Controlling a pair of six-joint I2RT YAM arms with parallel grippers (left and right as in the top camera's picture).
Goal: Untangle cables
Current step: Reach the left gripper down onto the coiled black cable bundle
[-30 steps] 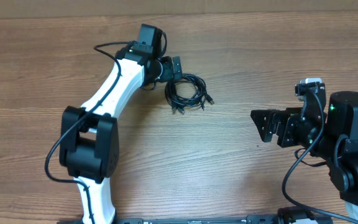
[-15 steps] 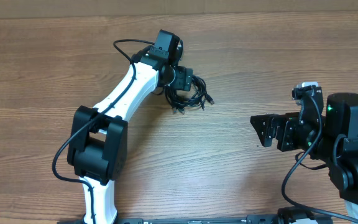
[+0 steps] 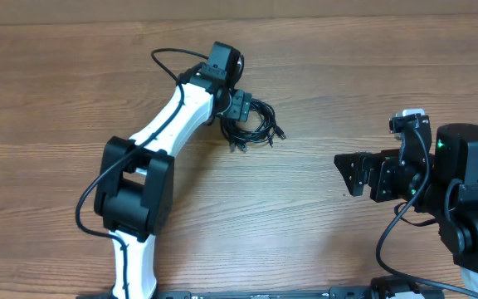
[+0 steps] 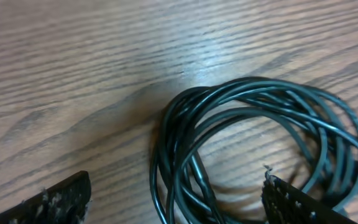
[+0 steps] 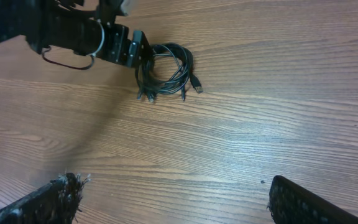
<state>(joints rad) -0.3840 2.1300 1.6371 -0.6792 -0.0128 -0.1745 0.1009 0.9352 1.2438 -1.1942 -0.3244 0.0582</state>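
We find the cables [image 4: 173, 149] lying flat on the wooden desk [image 3: 363, 66], just behind its middle. They form one loose coil of thin black cords with several turns overlapping. Small plug ends [image 5: 196, 85] stick out at the coil's edge.

We judge the cords light, limp and smooth-jacketed. They should sag when lifted, slip in a weak pinch, and drag neighbouring turns along. Taking the whole bundle would likely lift the coil unseparated. A single strand just behind a plug looks the better hold, with the rest pinned.

The left hand [image 3: 241, 108] is spread wide, its fingers straddling one side of the coil, low over the desk. We cannot tell whether it is touching the cords. The right hand [image 3: 345, 172] is parted and empty, well apart from the coil.
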